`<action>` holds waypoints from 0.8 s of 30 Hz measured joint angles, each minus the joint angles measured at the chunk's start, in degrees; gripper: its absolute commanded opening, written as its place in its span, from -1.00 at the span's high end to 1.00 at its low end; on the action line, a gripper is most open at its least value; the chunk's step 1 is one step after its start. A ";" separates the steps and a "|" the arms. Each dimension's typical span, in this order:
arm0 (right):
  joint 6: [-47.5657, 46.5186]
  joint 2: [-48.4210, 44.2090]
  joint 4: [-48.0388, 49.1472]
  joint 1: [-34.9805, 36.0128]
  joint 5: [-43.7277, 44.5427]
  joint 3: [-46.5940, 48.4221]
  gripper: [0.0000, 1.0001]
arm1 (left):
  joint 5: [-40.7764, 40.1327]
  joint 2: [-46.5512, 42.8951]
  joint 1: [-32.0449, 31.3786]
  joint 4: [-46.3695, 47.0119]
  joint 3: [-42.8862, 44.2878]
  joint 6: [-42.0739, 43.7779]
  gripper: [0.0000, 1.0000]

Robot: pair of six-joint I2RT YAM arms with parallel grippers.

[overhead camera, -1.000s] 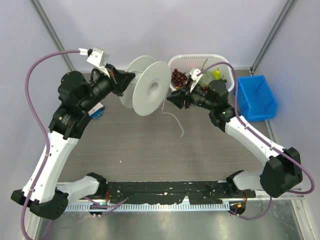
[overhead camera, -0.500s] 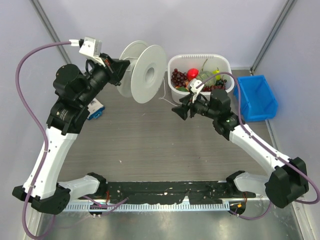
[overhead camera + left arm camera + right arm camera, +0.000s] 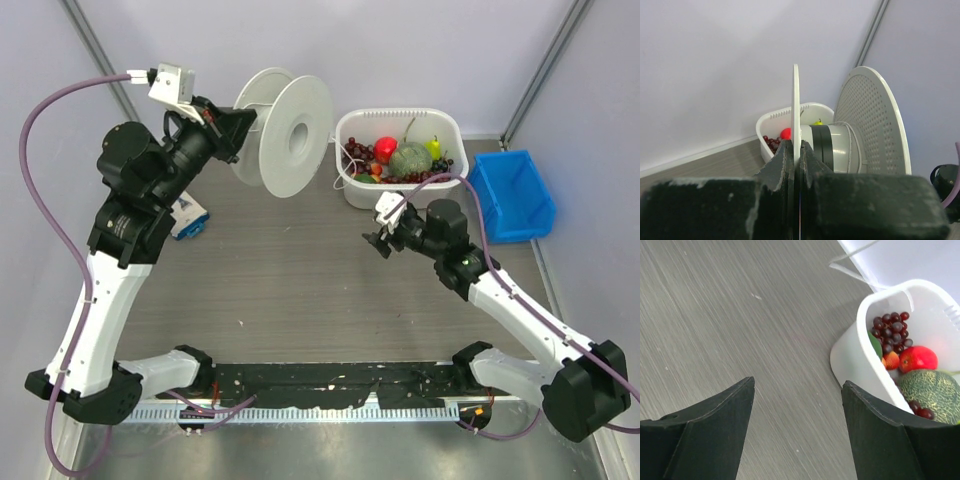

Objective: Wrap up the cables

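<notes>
The left end effector point(image 3: 795, 150) is clenched on a flange of the white spool point(image 3: 290, 135), held up near the surface's point(image 3: 740, 315) far edge. The right end effector point(image 3: 797, 385) is released, empty. The thin white cable point(image 3: 852, 275) trails beside the fruit basket point(image 3: 850, 355).

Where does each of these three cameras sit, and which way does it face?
Top external: above and behind the arms, looking down on the table; both arms show.
Left wrist: on the left arm, looking along the left tool, shut on the spool's rim.
Right wrist: on the right arm, looking down past the open right tool at the table.
Shared: the white fruit tub shows in all three.
</notes>
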 measured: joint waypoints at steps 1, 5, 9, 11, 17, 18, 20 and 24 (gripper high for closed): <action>-1.51 -0.50 0.55 0.00 0.90 -1.22 -0.51 | -0.02 0.13 0.00 -0.09 0.37 -0.24 1.00; -6.36 -3.52 5.97 0.00 4.26 -8.13 -0.51 | 0.02 0.57 0.00 -0.20 1.49 -2.05 1.00; -9.60 -5.40 13.79 -0.02 4.85 -14.62 -0.44 | 0.26 0.98 0.00 -0.31 2.23 -3.56 1.00; -10.80 -5.57 16.04 -0.13 3.63 -15.82 -0.44 | 0.50 0.98 0.00 -0.31 2.23 -4.42 1.00; -14.12 -5.35 21.44 1.27 2.14 -15.89 -0.44 | 1.55 0.98 0.00 -0.31 2.23 -5.97 1.00; -14.86 -5.01 22.43 1.38 2.14 -15.89 -0.44 | 1.84 0.98 0.00 -0.31 2.23 -6.12 1.00; -16.13 -3.85 24.61 1.42 2.12 -15.89 -0.47 | 3.13 0.98 0.00 -0.31 2.23 -6.67 1.00; -18.16 0.02 28.33 1.42 1.99 -15.43 -0.42 | 5.79 0.96 0.00 -0.26 2.23 -8.31 1.00</action>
